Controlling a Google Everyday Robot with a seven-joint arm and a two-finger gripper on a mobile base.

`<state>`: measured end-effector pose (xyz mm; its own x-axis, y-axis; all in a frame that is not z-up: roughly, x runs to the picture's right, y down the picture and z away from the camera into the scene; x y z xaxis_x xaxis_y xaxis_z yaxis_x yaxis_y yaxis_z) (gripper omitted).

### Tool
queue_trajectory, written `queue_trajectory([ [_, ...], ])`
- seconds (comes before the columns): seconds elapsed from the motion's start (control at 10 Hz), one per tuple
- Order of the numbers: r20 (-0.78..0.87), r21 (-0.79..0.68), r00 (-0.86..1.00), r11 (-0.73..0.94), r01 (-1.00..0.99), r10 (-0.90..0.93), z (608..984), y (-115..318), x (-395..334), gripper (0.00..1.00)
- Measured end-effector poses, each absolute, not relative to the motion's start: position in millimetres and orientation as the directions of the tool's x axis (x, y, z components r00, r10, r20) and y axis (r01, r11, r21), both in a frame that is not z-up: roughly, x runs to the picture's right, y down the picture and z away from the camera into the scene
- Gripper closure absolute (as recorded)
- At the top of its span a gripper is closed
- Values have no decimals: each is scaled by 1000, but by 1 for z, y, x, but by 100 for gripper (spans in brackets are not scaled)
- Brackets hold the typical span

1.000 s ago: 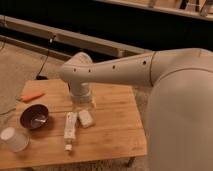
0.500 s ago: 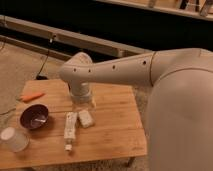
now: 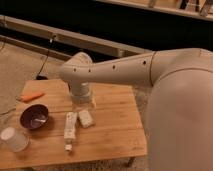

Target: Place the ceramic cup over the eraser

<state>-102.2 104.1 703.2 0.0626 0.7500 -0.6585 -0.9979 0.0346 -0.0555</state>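
Camera view. Gripper (image 3: 84, 102): spread open, empty, above the wooden table (image 3: 117, 137), right of the purple bowl (image 3: 34, 116). Ceramic cup (image 3: 14, 139): front-left of the bowl, near it, untouched. Eraser (image 3: 86, 118): right of the bowl. Bowl: apparently empty. Handling: cross over the bowl without brushing it and grasp the cup's wall squarely.

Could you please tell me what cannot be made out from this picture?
Camera view:
- gripper, over the table behind the eraser: largely hidden by the wrist.
- ceramic cup, front left: blurred, upright or tipped unclear.
- long white object beside the eraser: too blurred to identify.
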Motion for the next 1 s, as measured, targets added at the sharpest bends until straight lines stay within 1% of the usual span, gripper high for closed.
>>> queue_trajectory([
  [0.7,-658,-56,63,35,-998,750,703,104,-102,35],
  [0.9,-638,-57,87,65,-996,765,700,95,-106,35],
  [1.0,-619,-66,126,108,-992,775,697,84,-121,35],
])
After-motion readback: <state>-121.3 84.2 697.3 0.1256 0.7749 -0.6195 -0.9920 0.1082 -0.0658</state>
